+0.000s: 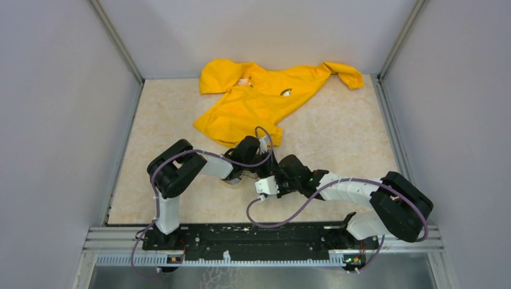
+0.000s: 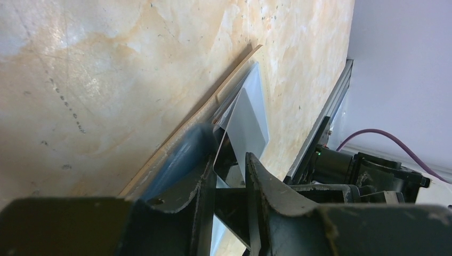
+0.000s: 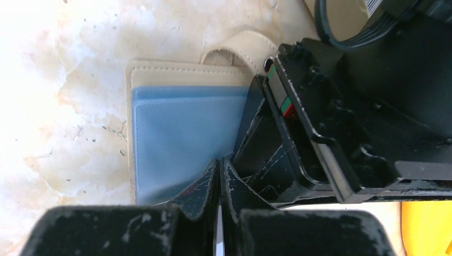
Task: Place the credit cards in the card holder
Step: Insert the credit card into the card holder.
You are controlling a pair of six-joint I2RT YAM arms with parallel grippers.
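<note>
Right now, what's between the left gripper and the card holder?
A pale credit card, from the left gripper toward the card holder; left wrist view shows it.

Yellow jacket (image 1: 259, 99) lies crumpled on marbled table (image 1: 349, 144).

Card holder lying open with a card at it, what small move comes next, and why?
Probably close the left claw on the card and ease it forward, sliding the card into the clear pocket of the card holder. The card sits tilted at that open claw, its far edge at the holder, while the right claw is shut at the pocket's edge.
</note>
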